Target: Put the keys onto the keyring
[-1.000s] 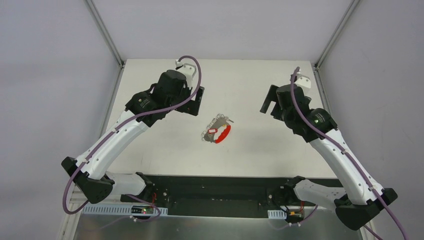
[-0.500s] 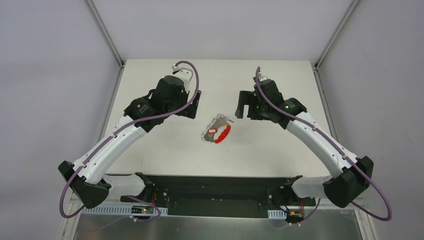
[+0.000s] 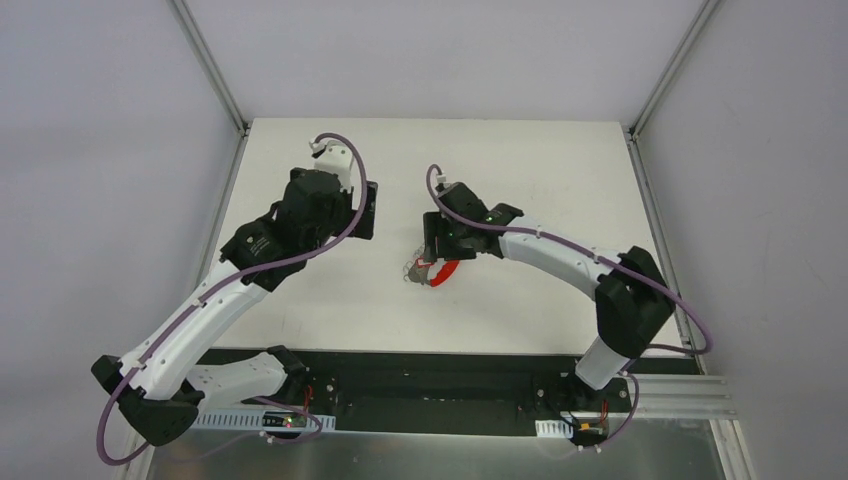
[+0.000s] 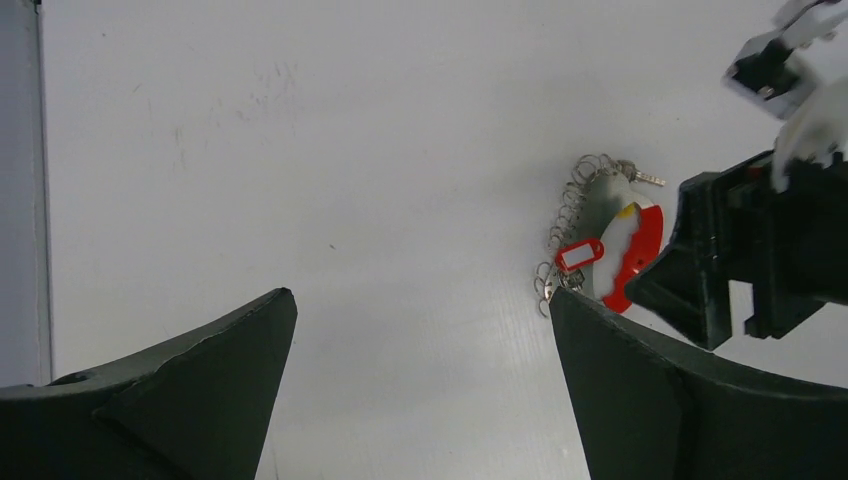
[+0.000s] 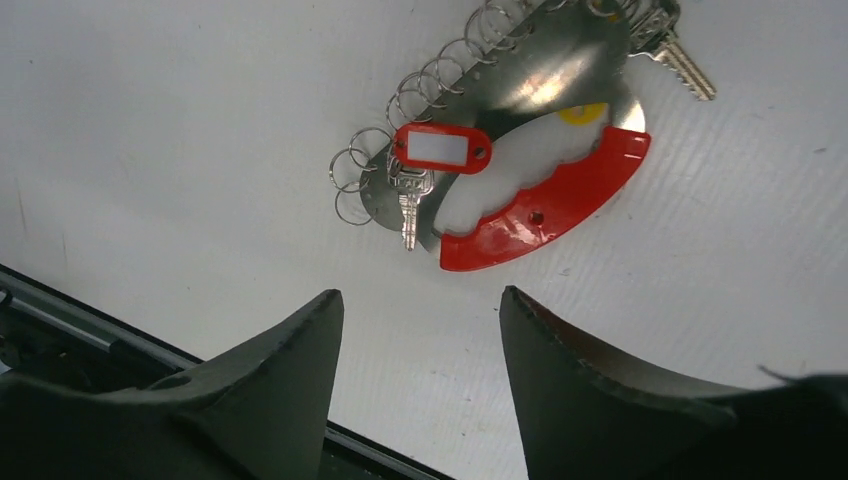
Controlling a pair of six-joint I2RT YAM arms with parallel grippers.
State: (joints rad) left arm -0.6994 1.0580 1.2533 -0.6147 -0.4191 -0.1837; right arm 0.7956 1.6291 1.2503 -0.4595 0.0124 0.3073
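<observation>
On the left of the white table (image 3: 560, 160), my left gripper (image 4: 422, 300) hangs with its jaws spread wide, nothing in them. Mid-table are the keys (image 5: 409, 205), lying against a row of small wire rings (image 5: 440, 70) with a red tag (image 5: 441, 148), right by a thick red curved loop (image 5: 550, 205). My right gripper (image 5: 420, 300) hovers just over them, jaws partly apart, gripping nothing.

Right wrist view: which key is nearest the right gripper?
The single key beside the red tag, blade pointing toward the right gripper. The other keys lie at the far end of the ring chain.
</observation>
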